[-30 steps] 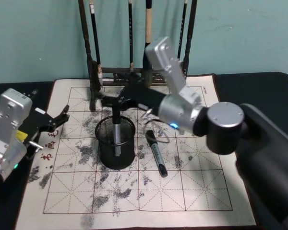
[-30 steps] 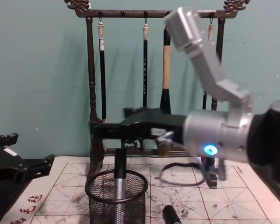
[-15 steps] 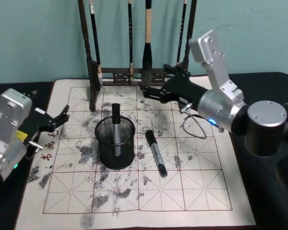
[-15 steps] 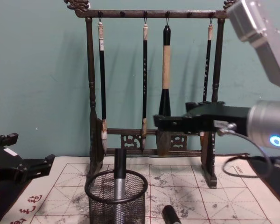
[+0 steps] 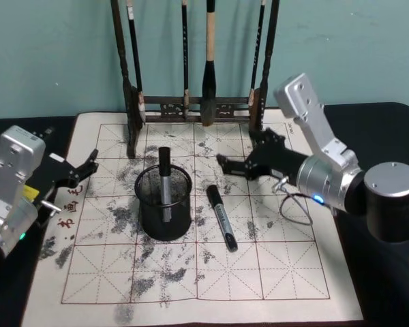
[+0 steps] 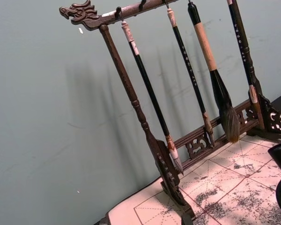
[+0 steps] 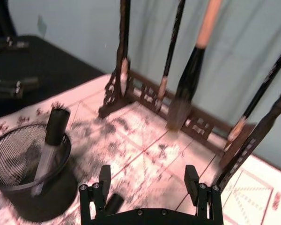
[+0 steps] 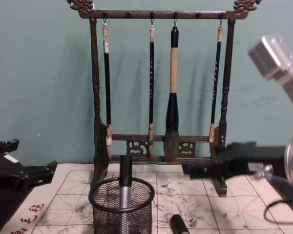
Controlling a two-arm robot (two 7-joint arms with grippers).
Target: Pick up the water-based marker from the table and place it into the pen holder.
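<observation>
1. One marker [image 5: 163,178] stands upright in the pen holder [image 5: 167,221], its black cap poking above the rim. I judge that this part of the task is done.
2. A second marker [image 5: 221,218] lies flat on the mat [image 5: 273,266], just beside the holder on its right and untouched. If it also counts, it is what remains to be done. The pictures alone cannot settle that.
3. The right claw [image 5: 240,151] hangs above the mat between the holder and the brush rack [image 5: 191,105]. Its jaws are spread wide with nothing between them, as the right wrist view shows.
4. The left claw [image 5: 90,165] sits idle at the mat's left edge, well away from both markers. Its jaws look apart and empty.
</observation>
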